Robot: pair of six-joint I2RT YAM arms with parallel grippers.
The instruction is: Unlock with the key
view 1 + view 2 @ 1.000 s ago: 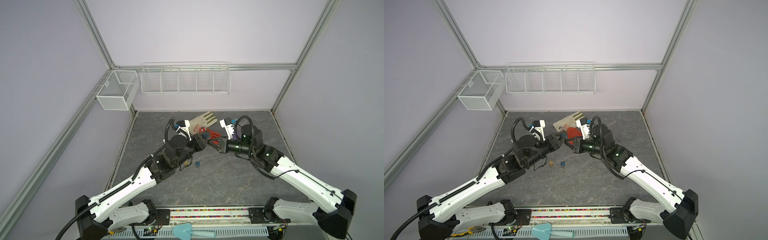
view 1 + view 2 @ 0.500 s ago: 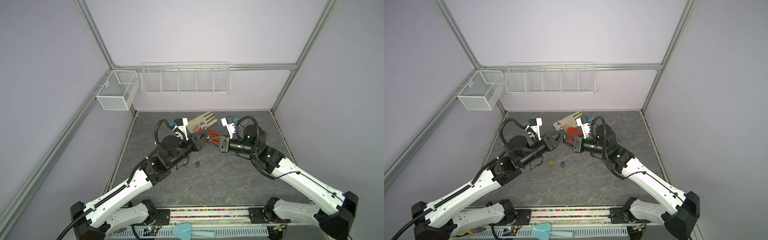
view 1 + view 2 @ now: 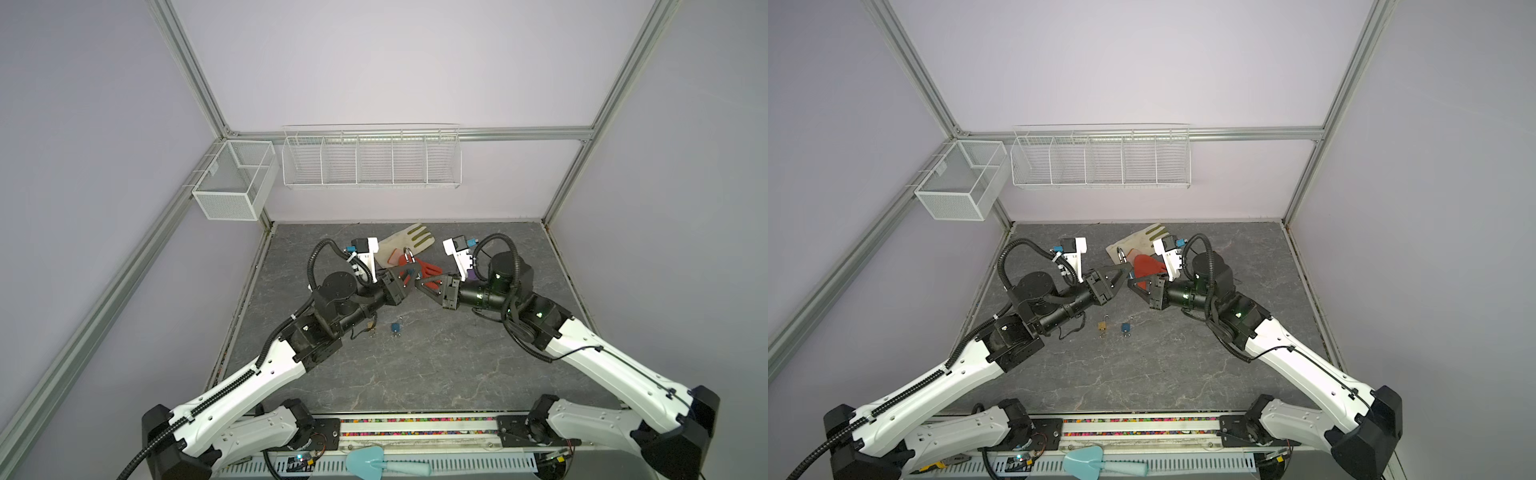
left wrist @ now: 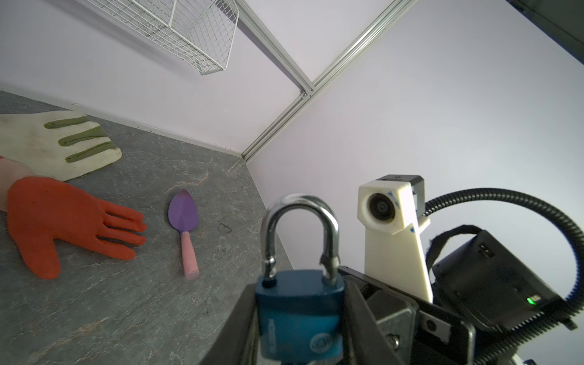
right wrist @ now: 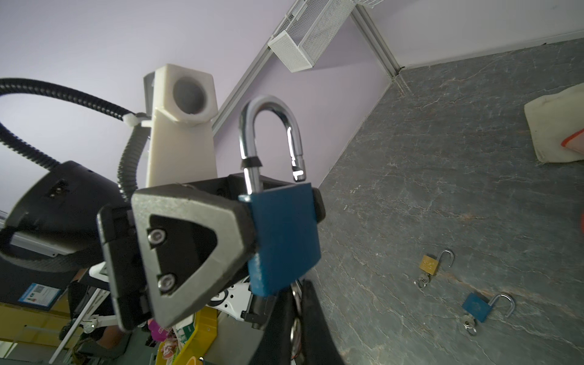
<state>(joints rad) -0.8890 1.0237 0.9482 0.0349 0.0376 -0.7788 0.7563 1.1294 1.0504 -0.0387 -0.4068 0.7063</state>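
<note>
A blue padlock (image 4: 300, 313) is gripped by its body between the jaws of my left gripper (image 4: 299, 335), held above the table. Its silver shackle (image 5: 268, 126) stands up with its free end lifted out of the body. In both top views the padlock (image 3: 410, 272) (image 3: 1131, 275) sits where the two grippers meet, mid-table. My right gripper (image 5: 297, 316) is just under the padlock's base, its jaws shut on the silver key (image 5: 295, 328) and ring. The key's blade is hidden by the padlock body.
A brass padlock (image 5: 428, 264) and a small blue padlock (image 5: 477, 306) lie on the table with shackles open and keys in them. A red glove (image 4: 57, 221), a white glove (image 4: 53, 142) and a purple trowel (image 4: 184, 218) lie towards the back. Wire baskets (image 3: 370, 158) hang on the back wall.
My left arm's wrist has swung to the left while its gripper keeps the padlock. The right gripper has stayed against the padlock's base.
</note>
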